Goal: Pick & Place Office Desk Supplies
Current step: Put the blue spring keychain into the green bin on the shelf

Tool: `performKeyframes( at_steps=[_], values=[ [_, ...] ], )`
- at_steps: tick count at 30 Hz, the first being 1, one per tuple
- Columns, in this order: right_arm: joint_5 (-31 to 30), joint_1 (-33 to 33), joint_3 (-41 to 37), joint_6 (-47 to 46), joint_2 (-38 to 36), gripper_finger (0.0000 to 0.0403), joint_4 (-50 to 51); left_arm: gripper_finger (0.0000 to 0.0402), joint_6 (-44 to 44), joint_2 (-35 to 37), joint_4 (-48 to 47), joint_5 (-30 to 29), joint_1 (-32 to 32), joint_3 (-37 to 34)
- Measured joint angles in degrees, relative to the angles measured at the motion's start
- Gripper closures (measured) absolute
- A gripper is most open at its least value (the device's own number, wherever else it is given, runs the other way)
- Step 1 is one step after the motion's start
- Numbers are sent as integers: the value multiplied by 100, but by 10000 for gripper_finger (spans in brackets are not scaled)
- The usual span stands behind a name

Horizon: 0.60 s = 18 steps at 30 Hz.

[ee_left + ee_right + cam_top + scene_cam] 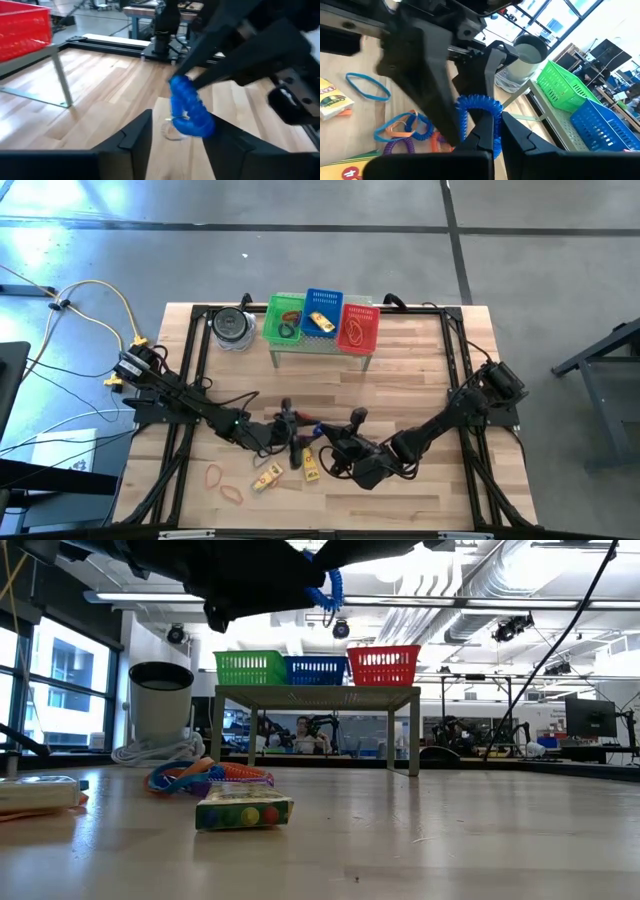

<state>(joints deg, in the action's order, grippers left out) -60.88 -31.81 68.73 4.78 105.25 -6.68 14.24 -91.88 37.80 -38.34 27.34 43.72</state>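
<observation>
Running beneath both arms, the wooden table [420, 360] is pale planking with a dark frame along its edges. At its near edge lie two orange band loops [223, 483] and small yellow oblong packs [266, 477], flat on the wood. Just behind them sits a loose heap of blue, purple and orange loops [205, 776], with one yellow pack [243, 811] in front of it in the low view.

Above that heap the two grippers meet. The right gripper [496, 131] is clamped on a blue coiled loop [479, 107], its fingers pressed together around the coil, which hangs clear of the table. The left gripper [175, 132] faces the same coil with its fingers apart, the coil [190, 107] between and just beyond them, touching the right-hand finger.

Farther back stands a small grey stand carrying a green basket [286, 320], a blue basket [322, 312] and a red basket [359, 326] side by side. A round grey tin [232, 327] sits beside the green one.

Beyond the table, the low view shows a workshop with benches, ceiling ducts and a seated person [303, 734].
</observation>
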Motion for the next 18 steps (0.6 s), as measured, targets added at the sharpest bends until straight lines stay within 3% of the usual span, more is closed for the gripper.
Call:
performKeyframes(
  at_steps=[9,12,18],
  values=[
    [163,2,2,-68,2,399,42,329,-39,0,-3,-99,37,0],
    [539,4,2,-167,2,397,48,355,-39,0,-28,-88,46,0],
    [926,67,7,-653,2,342,208,392,-32,-2,-245,-346,112,2]
  ],
)
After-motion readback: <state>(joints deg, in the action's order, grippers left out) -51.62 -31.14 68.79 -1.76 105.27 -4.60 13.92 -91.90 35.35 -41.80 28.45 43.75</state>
